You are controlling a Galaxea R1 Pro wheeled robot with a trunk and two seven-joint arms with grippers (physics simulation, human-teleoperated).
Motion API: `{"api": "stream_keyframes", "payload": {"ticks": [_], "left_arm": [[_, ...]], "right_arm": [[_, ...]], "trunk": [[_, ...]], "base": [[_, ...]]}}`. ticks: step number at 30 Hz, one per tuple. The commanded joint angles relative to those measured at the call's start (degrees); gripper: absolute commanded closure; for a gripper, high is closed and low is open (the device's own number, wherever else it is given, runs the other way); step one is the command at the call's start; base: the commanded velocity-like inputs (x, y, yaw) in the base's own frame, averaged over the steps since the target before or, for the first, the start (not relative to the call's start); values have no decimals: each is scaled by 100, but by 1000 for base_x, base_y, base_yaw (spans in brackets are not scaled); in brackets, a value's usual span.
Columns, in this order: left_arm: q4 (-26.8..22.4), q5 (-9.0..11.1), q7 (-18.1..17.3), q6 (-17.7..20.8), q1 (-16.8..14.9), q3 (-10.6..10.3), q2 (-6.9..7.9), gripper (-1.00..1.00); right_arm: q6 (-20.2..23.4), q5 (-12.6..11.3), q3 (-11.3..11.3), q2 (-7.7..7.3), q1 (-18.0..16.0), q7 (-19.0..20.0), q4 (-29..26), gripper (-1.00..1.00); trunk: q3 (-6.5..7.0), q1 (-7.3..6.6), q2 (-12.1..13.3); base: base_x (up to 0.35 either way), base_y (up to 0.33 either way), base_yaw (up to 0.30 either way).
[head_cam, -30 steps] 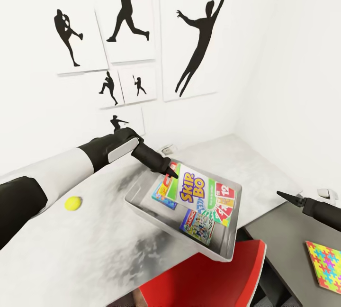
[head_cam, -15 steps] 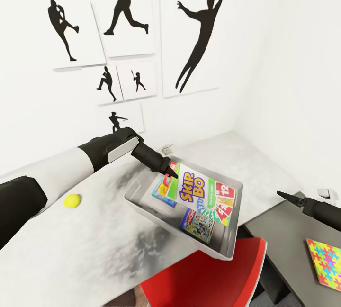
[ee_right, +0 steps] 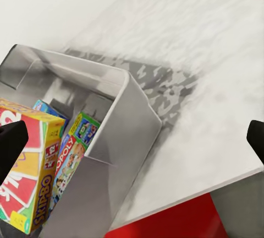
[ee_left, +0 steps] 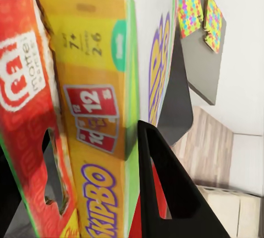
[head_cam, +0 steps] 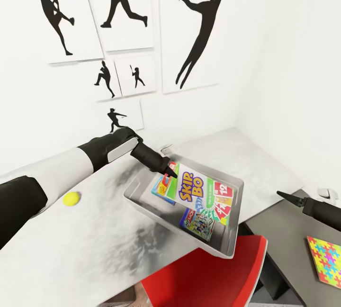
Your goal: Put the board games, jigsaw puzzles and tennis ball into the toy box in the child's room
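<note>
I hold the Skip-Bo box (head_cam: 201, 195) clamped in the left gripper (head_cam: 169, 172) above the toy box (head_cam: 142, 201); right gripper (head_cam: 284, 196) state indeterminate.

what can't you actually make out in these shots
- Small blue game in the toy box: head view, mostly covered by the Skip-Bo box.
- Left hand: head view, fingertips lost against the Skip-Bo box; grip unclear.
- Right hand: right wrist view, fingers cut by both edges.
- Jigsaw puzzle: head view, cut by the right edge.
- Second puzzle: left wrist view, small and far.
</note>
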Motion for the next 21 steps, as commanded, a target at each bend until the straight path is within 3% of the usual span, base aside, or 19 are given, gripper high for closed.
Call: {"api": "stream_keyframes", "payload": {"ticks": [1, 16, 21], "left_arm": [[8, 15, -31, 7, -11, -24, 3, 100], [149, 13, -1, 7, -37, -22, -7, 100], [315, 5, 14, 7, -70, -27, -121, 100]], "right_arm": [[32, -15, -3, 0, -5, 9, -2, -100], [35, -15, 13, 8, 6, 12, -78, -100], [39, -15, 12, 6, 16, 12, -120, -100]], "trunk": [[-20, 3, -12], [-158, 3, -12], [-204, 3, -12]], "base": [[0, 0, 0], [0, 0, 0], [0, 0, 0]]}}
